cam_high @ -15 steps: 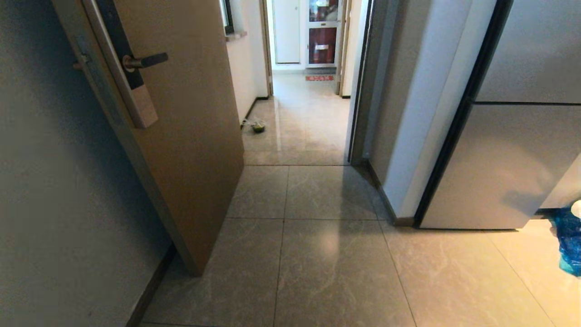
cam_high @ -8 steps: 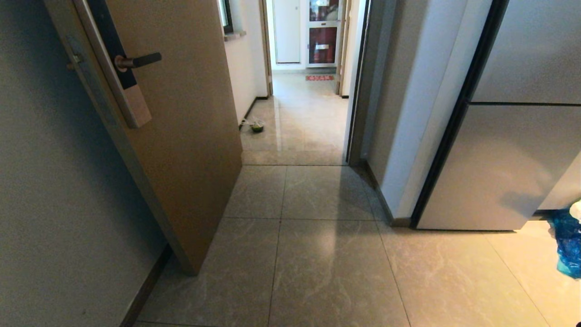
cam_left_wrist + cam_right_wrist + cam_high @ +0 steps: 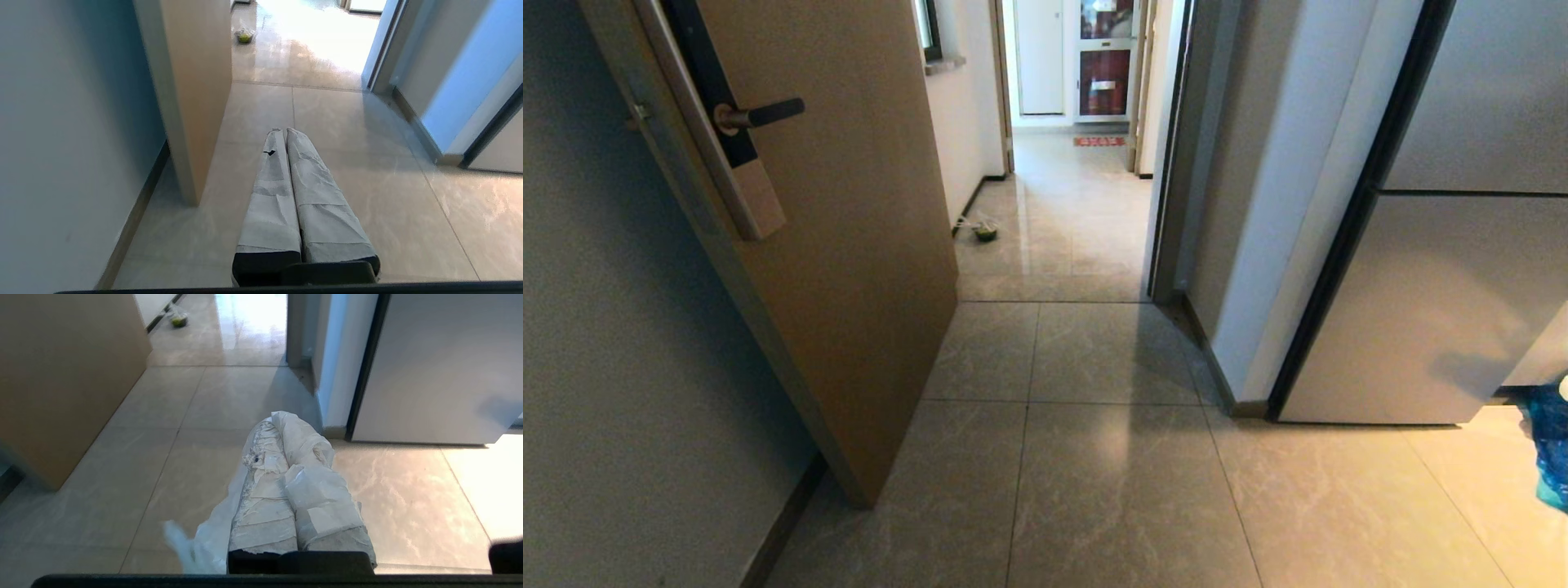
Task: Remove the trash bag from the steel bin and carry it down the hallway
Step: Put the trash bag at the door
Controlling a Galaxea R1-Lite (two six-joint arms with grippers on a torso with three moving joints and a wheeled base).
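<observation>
In the right wrist view my right gripper (image 3: pixel 274 418) is shut on thin white plastic of the trash bag (image 3: pixel 196 543). The plastic wraps over one taped finger and hangs down beside the fingers above the floor. No print shows on it here. In the left wrist view my left gripper (image 3: pixel 284 130) is shut with nothing in it, its taped fingers pressed together. Neither gripper shows in the head view. The hallway (image 3: pixel 1066 212) with beige tiles lies straight ahead through the doorway. The steel bin is out of view.
An open wooden door (image 3: pixel 849 245) with a lever handle stands close on the left. A white wall corner (image 3: pixel 1258 245) and a grey refrigerator front (image 3: pixel 1437 310) close the right side. A small green-and-white object (image 3: pixel 985 231) lies by the hallway's left wall. A blue bag (image 3: pixel 1553 441) sits at the right edge.
The whole head view has shifted slightly: the door and its handle have slid to the left in the picture, so the camera has moved. Nothing else differs.
</observation>
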